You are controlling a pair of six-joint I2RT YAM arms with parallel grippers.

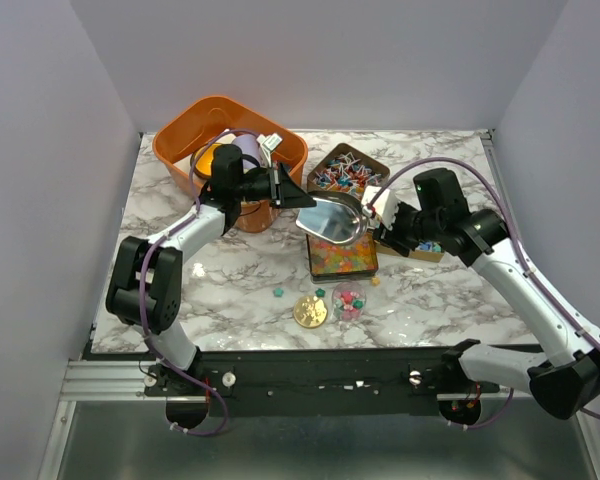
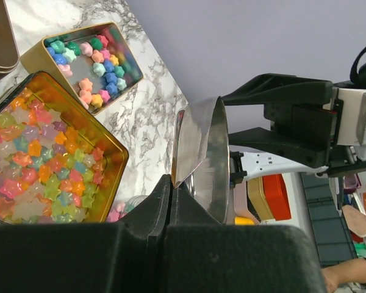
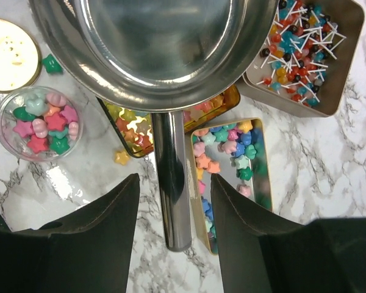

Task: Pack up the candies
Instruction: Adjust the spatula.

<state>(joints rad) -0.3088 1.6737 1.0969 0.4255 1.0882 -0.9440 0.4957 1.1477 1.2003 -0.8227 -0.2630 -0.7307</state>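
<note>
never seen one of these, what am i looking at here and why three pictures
Two robot arms work at a marble table. One picture looks down from above; the other two come from cameras on each wrist, so the black shapes at the bottom are fingers. On the table lie tins of star candies, a tin of tiny lollipops, a clear cup, a gold disc and an orange tub. The left gripper is pinched shut on the rim of a steel scoop; the right gripper stands open either side of its handle, not gripping it.
</note>
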